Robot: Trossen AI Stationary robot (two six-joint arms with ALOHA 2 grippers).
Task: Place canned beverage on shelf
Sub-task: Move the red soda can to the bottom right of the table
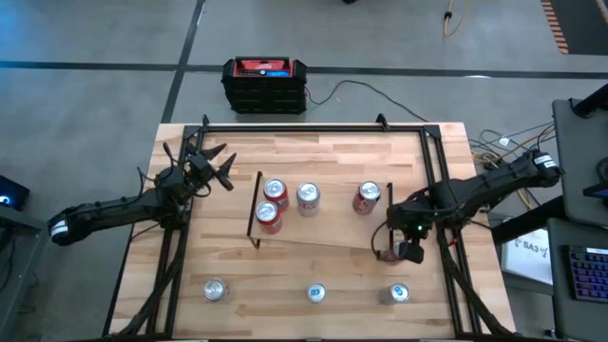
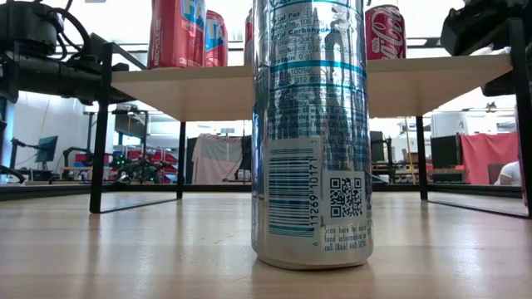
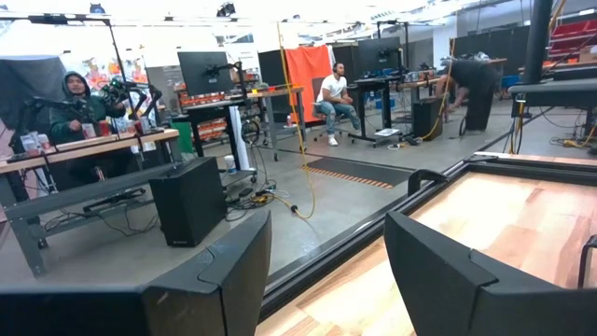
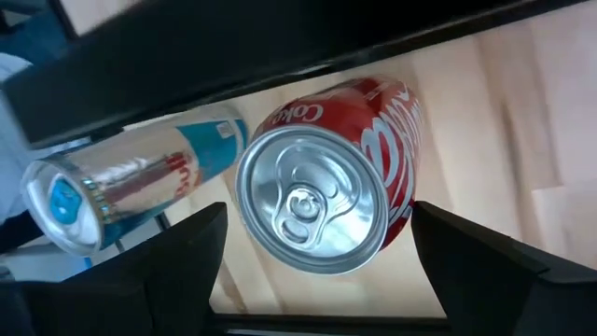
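Red can (image 4: 364,159) between open right gripper (image 4: 317,271) fingers

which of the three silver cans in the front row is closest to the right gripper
The silver can at the row's right end, directly below the right gripper in the high view; the other two sit farther left.

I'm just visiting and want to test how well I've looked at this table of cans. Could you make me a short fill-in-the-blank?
1. The shelf carries ___ cans.
2. In front of it, ___ silver cans stand in a row on the table.
3. The can right under the right gripper is ___ in colour.
4. The left gripper, off to the shelf's side, has open jaws that hold ___.

Missing words: four; three; red; nothing.
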